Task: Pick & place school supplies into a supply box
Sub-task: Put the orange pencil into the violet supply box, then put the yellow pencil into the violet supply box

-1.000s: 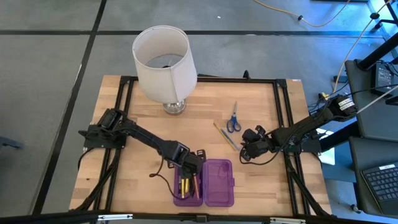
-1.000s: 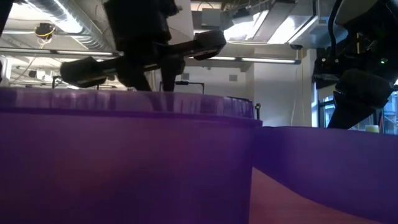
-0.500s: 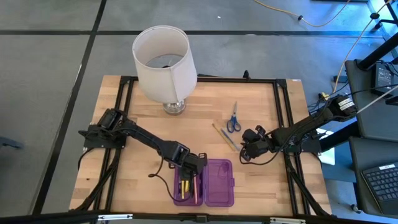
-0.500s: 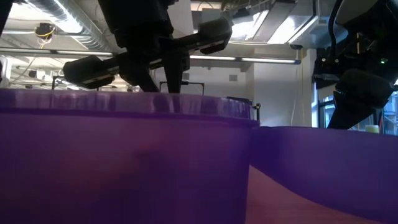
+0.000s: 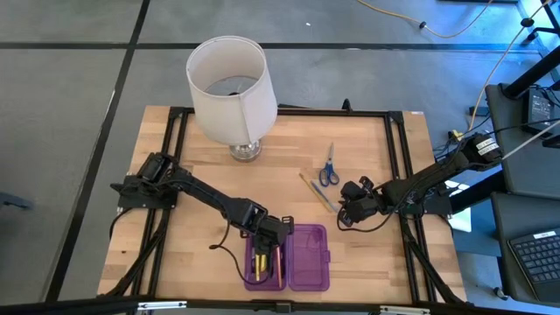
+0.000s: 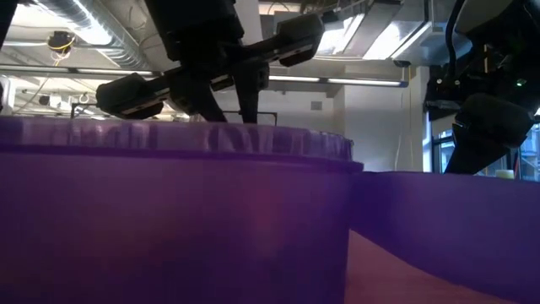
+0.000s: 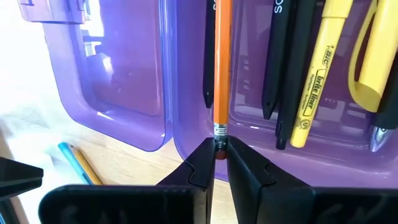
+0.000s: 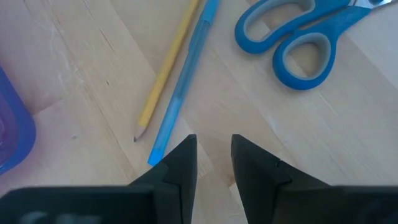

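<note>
Wood-plank table (image 5: 367,140) on grey floor; room behind shows ceiling ducts and strip lights. White-shaded lamp (image 5: 229,87) near far edge. Purple supply box (image 5: 306,258) open at near edge; its left half holds dark pens (image 7: 292,62), a yellow highlighter (image 7: 320,68). Left gripper (image 7: 216,163) clenched on orange pencil (image 7: 222,62) over that half. Right gripper (image 8: 213,163), fingers slightly parted, grasping nothing, near right edge beside scissors (image 5: 328,166), a yellow pencil (image 8: 166,71) and a blue pen (image 8: 183,87).
</note>
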Robot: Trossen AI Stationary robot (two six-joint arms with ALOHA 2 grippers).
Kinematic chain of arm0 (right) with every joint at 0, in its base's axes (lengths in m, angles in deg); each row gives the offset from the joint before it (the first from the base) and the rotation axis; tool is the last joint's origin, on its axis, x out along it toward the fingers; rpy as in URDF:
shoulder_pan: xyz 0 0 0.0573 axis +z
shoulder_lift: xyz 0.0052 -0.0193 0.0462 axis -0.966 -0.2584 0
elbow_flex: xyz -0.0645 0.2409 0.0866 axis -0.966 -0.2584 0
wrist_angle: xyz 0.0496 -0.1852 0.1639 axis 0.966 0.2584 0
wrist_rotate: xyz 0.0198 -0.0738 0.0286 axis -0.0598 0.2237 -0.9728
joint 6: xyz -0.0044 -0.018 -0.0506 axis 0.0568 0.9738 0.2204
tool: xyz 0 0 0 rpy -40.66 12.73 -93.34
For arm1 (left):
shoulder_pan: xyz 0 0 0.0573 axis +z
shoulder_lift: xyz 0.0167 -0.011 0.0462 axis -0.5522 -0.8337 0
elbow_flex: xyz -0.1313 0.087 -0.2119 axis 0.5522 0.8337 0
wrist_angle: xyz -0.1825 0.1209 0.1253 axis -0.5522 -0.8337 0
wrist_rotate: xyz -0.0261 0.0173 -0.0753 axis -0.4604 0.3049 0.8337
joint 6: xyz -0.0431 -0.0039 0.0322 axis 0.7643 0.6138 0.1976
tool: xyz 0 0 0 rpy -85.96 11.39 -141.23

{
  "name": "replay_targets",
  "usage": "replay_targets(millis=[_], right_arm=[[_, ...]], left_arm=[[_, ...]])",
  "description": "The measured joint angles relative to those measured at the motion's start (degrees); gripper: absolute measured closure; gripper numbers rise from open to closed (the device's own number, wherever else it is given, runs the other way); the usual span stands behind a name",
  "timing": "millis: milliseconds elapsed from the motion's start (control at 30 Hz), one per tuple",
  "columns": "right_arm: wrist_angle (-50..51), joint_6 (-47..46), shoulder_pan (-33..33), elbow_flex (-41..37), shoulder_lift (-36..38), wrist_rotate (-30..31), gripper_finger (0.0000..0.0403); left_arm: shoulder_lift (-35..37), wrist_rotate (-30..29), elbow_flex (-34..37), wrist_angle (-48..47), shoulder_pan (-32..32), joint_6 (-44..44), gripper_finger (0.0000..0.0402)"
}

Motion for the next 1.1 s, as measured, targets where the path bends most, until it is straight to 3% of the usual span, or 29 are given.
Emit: replay_targets(millis=[700,967,1100], right_arm=[[0.0,0.0,0.0,0.0,0.0,0.0,0.0298],[0.0,0.0,0.0,0.0,0.0,0.0,0.0298],[-0.1,0.0,0.0,0.0,0.0,0.0,0.0298]], left_arm=[[0.0,1.9,0.0,-0.1,0.0,5.6,0.0368],[0.0,3.3,0.0,-0.1,0.0,5.6,0.0334],[0.0,-0.8,0.0,-0.1,-0.1,5.8,0.0316]])
